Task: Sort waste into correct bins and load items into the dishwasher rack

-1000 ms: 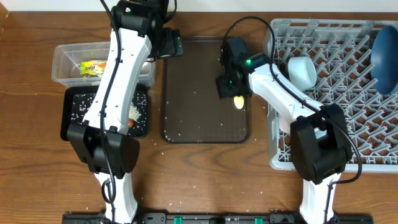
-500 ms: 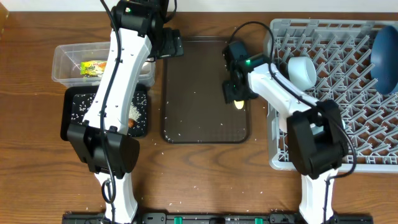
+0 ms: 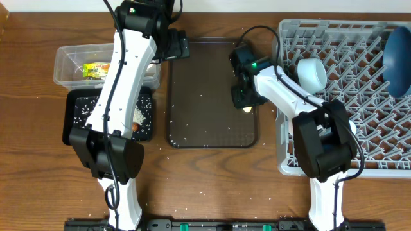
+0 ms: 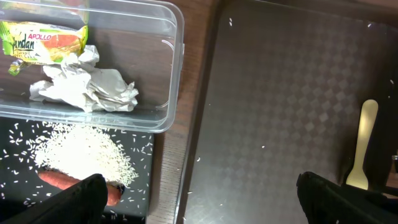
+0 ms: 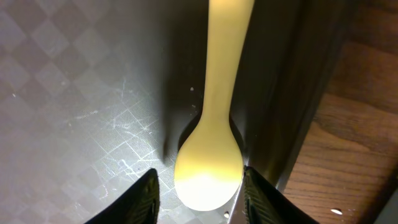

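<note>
The small yellow spoon (image 5: 208,168) lies on the dark brown serving tray (image 3: 205,96) near its right edge; only its tip (image 3: 247,110) shows in the overhead view. My right gripper (image 5: 200,194) is low over it, open, with one finger on each side of the spoon's bowl. My left gripper (image 4: 199,205) is wide open and empty, held high over the tray's back left corner. The clear tub (image 4: 174,74) holds the yellow-green wrapper (image 4: 43,40) and crumpled white paper (image 4: 87,87). The black tray (image 4: 18,130) holds rice (image 4: 81,149) and the orange-red sausage (image 4: 62,182).
The grey dishwasher rack (image 3: 359,147) stands at the right with a pinkish-white cup (image 3: 313,74) and a dark blue plate (image 3: 398,61) in it. Loose rice grains lie on the serving tray and on the wooden table around it.
My right gripper has moved a little right and forward along the tray and now covers most of the spoon. The left arm has not moved.
</note>
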